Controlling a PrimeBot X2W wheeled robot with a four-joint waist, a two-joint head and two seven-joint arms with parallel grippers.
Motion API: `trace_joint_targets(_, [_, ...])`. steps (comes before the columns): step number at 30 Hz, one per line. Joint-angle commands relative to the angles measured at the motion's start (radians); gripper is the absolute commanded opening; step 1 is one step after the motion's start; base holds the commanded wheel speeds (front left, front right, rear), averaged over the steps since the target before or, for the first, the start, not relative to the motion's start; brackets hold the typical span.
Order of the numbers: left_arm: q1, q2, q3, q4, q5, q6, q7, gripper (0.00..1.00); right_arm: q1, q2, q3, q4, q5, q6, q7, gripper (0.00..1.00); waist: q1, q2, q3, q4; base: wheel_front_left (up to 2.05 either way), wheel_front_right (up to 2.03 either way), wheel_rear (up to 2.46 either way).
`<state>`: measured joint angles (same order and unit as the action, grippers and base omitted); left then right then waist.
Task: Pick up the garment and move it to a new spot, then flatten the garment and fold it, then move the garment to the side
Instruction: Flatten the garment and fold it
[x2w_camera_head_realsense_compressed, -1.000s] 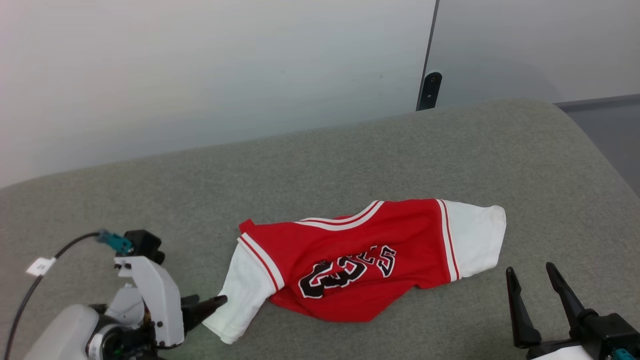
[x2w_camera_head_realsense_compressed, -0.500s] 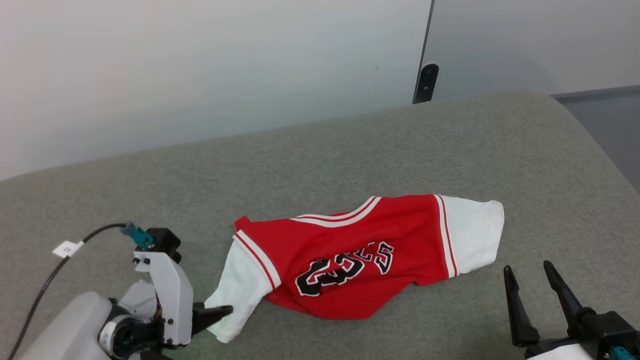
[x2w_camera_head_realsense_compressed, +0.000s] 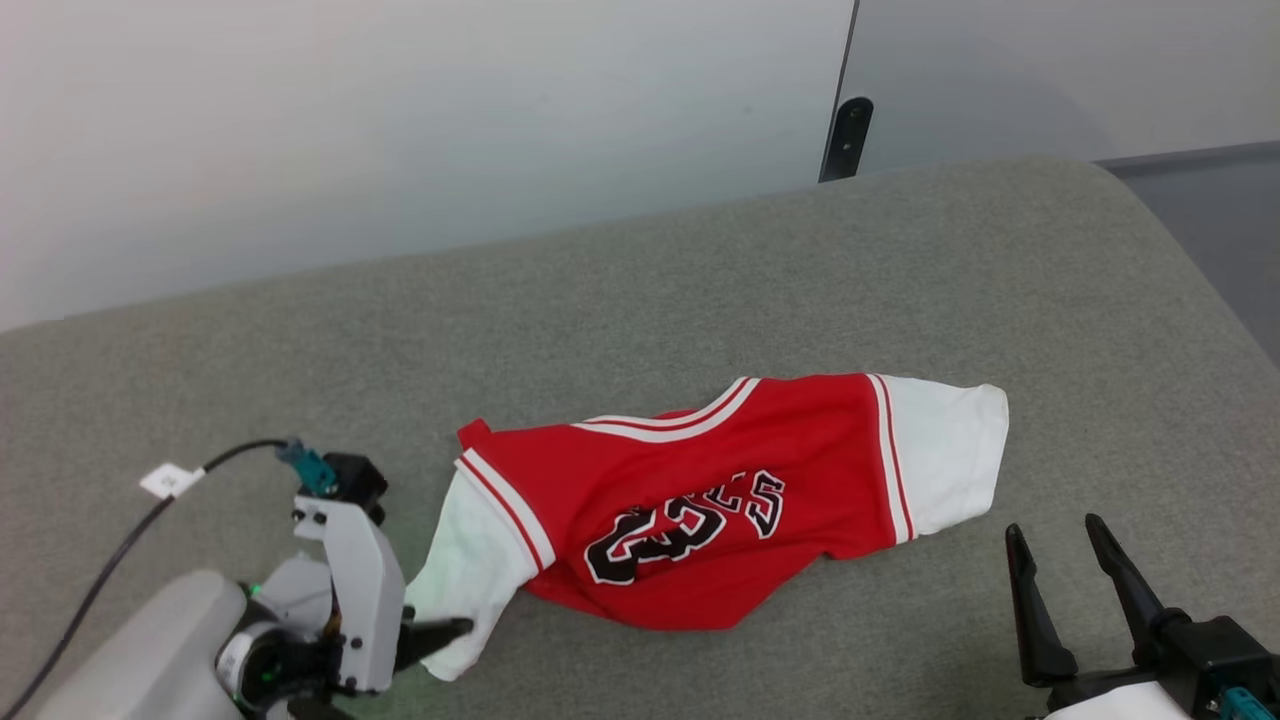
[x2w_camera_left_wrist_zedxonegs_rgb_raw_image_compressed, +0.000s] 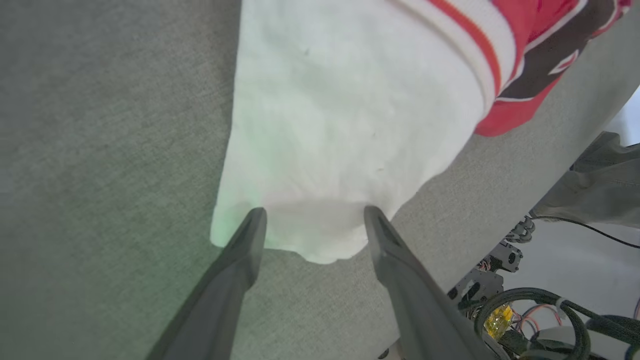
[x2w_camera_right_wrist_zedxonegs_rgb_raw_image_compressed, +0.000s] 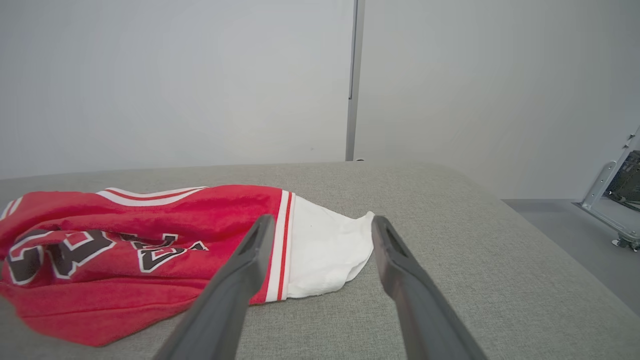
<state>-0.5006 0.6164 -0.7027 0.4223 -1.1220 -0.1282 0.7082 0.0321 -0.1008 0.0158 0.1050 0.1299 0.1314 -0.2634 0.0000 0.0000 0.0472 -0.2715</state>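
Observation:
The garment (x2w_camera_head_realsense_compressed: 700, 510), a red jersey with white sleeves and black lettering, lies crumpled on the grey padded table (x2w_camera_head_realsense_compressed: 650, 290). My left gripper (x2w_camera_head_realsense_compressed: 445, 635) is open, its fingers straddling the lower edge of the garment's left white sleeve (x2w_camera_left_wrist_zedxonegs_rgb_raw_image_compressed: 345, 125); in the left wrist view the gripper (x2w_camera_left_wrist_zedxonegs_rgb_raw_image_compressed: 312, 217) has the sleeve's hem between its tips. My right gripper (x2w_camera_head_realsense_compressed: 1055, 535) stands open near the table's front right, a short way below the right white sleeve (x2w_camera_head_realsense_compressed: 945, 455). In the right wrist view the garment (x2w_camera_right_wrist_zedxonegs_rgb_raw_image_compressed: 150, 235) lies ahead of the open fingers (x2w_camera_right_wrist_zedxonegs_rgb_raw_image_compressed: 322, 225).
A pale wall rises behind the table, with a dark bracket (x2w_camera_head_realsense_compressed: 845, 140) on a vertical seam. The table's right edge drops to a grey floor (x2w_camera_head_realsense_compressed: 1220, 210). A black cable with a white tag (x2w_camera_head_realsense_compressed: 165, 480) runs from my left wrist.
My left gripper has moved down until its fingers reach around the left sleeve's hem. The head camera shifted slightly. The right gripper stayed put and the garment lies as before.

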Motion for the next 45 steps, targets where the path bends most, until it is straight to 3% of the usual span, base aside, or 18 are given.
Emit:
trace_joint_targets(1, [-0.025, 0.005, -0.011, 0.001, 0.001, -0.004, -0.004, 1.0, -0.015, 0.001, 0.005, 0.0, 0.002, -0.001, -0.002, 1.0, 0.0, 0.0, 0.006, -0.001, 0.0, 0.0, 0.0])
trace_joint_targets(10, [-0.074, 0.019, -0.079, 0.03, -0.021, -0.004, -0.011, 1.0, -0.026, 0.004, 0.007, 0.004, 0.006, -0.001, -0.002, 1.0, 0.0, 0.0, 0.026, -0.01, 0.0, 0.0, 0.0])
trace_joint_targets(21, [-0.121, 0.091, -0.147, 0.077, 0.001, -0.003, -0.036, 1.0, -0.025, 0.002, 0.005, 0.003, 0.011, -0.001, -0.002, 1.0, 0.0, 0.0, 0.044, -0.016, 0.0, 0.0, 0.0])
trace_joint_targets(33, [-0.13, 0.045, -0.199, 0.158, -0.022, -0.003, -0.075, 1.0, -0.04, 0.005, 0.009, -0.002, 0.007, -0.001, -0.002, 1.0, 0.0, 0.0, 0.062, -0.013, 0.0, 0.0, 0.0])
trace_joint_targets(37, [-0.12, 0.019, -0.22, 0.201, -0.046, -0.002, -0.042, 0.84, -0.038, 0.002, 0.005, -0.003, 0.008, -0.001, -0.002, 1.0, 0.0, 0.0, 0.061, -0.01, 0.0, 0.0, 0.0])
trace_joint_targets(43, [-0.102, -0.017, -0.234, 0.254, -0.077, 0.007, 0.017, 0.88, -0.036, 0.006, 0.008, 0.001, 0.005, -0.001, -0.002, 1.0, 0.0, 0.0, 0.055, -0.003, 0.0, 0.0, 0.0])
trace_joint_targets(45, [-0.092, -0.03, -0.238, 0.262, -0.085, 0.015, 0.036, 0.82, -0.035, 0.007, 0.007, 0.001, 0.004, -0.001, -0.002, 1.0, 0.0, 0.0, 0.053, 0.0, 0.0, 0.0, 0.0])
